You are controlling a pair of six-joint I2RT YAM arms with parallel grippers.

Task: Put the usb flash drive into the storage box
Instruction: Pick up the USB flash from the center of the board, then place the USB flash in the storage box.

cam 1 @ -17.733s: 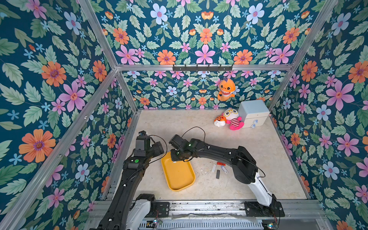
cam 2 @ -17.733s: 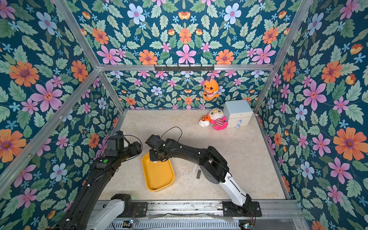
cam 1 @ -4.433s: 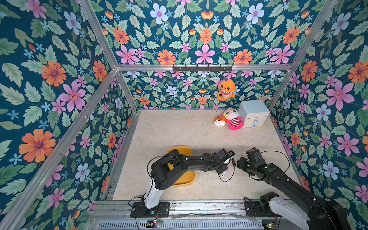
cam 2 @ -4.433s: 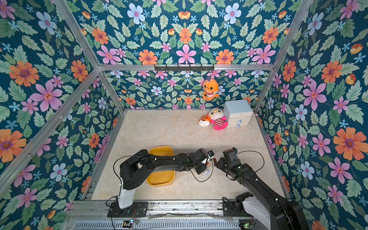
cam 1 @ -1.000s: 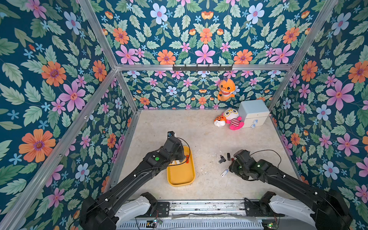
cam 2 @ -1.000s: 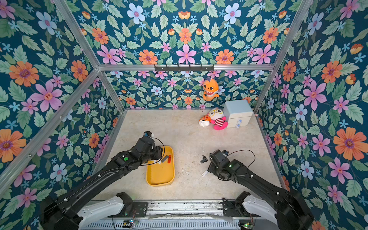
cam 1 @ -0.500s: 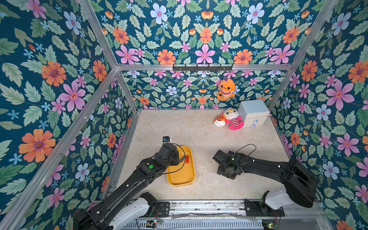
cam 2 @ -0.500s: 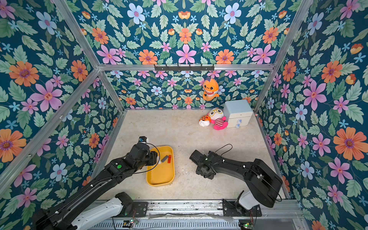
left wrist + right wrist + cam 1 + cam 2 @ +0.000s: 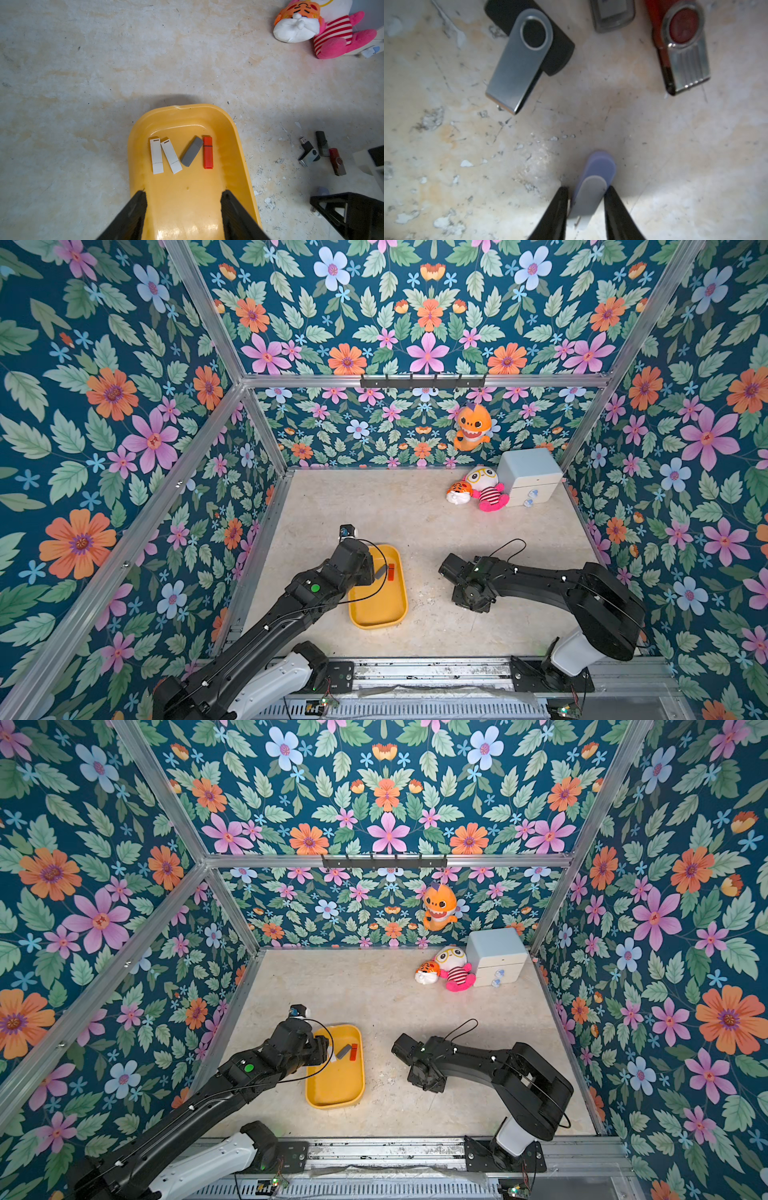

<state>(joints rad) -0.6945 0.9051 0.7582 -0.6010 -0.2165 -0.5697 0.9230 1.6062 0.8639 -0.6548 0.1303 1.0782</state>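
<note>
1. The lilac drive [image 9: 600, 166] lies flat on the table [image 9: 675, 145]. It is outside the box [image 9: 239, 145] and apart from it, with three loose drives [image 9: 519, 62] near.
2. Your right gripper [image 9: 587, 187] has its jaws against the drive's two long sides, at the end with the grey swivel cover. The drive is not yet lifted.
3. Treat it as light, stiff and smooth-sided. The cover can probably pivot, so pinch body and cover together, low and square, or it may twist out.
4. Your left gripper [image 9: 182, 192] hangs spread and empty over the box, where four stored drives [image 9: 192, 151] lie.
</note>
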